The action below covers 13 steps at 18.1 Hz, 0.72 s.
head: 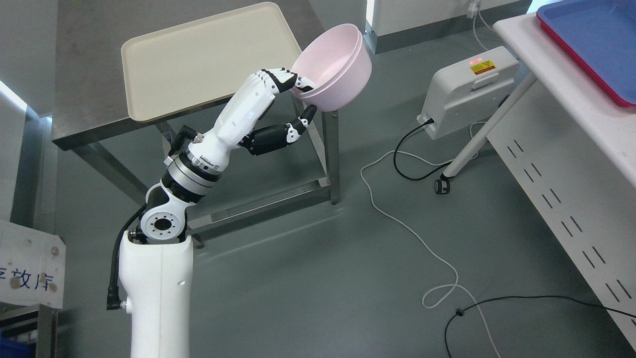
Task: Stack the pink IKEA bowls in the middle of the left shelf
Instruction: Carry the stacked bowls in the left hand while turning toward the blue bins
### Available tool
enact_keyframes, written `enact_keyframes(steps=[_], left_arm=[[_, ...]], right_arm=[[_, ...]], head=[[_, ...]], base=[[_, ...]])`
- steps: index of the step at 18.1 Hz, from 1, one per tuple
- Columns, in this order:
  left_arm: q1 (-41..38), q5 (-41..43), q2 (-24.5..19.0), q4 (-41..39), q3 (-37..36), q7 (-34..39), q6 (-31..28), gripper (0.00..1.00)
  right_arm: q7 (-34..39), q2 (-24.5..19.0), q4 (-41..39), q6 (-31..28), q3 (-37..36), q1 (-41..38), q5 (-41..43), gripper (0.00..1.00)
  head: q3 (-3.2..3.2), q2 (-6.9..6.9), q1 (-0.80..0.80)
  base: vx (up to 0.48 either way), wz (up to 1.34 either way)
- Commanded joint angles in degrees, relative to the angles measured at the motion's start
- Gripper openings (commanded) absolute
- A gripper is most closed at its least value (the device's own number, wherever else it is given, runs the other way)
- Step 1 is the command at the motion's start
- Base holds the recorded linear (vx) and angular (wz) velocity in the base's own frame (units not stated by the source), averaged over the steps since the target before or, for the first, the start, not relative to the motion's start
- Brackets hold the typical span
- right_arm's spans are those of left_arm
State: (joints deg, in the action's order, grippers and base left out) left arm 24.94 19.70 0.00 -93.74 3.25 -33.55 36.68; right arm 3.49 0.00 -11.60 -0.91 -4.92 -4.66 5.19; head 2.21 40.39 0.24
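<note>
A pink bowl (335, 67), seemingly two nested ones, hangs tilted in the air past the right edge of the steel table (79, 99). My left hand (297, 99) is shut on its near rim, fingers (278, 79) curled over the rim and the thumb (303, 119) under the wall. The white left arm rises from the lower left. A cream tray (198, 59) lies on the table, just left of the bowl. No right arm shows.
A white box unit (467, 89) with a lit display stands on the floor at right. White and black cables (412, 233) trail across the grey floor. A white table (571, 124) carrying a blue tray with a red rim (591, 44) fills the right edge.
</note>
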Motion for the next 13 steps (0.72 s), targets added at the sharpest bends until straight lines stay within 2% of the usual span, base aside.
enact_keyframes(steps=[1,13], left_arm=[[-0.16,-0.02,-1.00,-1.18,0.71,0.06,-0.21,0.01],[-0.07,-0.02,-1.00,-1.36,0.97,0.23,-0.29,0.01]], right_arm=[[0.02,1.00,0.00,0.03,0.00,0.01,0.00,1.00],[-0.06,1.00,0.00,0.03,0.00,0.01,0.00,1.00]], head=[[0.00,0.00,0.00],[0.00,0.00,0.00]], base=[[-0.255,0.06],[-0.255,0.27]])
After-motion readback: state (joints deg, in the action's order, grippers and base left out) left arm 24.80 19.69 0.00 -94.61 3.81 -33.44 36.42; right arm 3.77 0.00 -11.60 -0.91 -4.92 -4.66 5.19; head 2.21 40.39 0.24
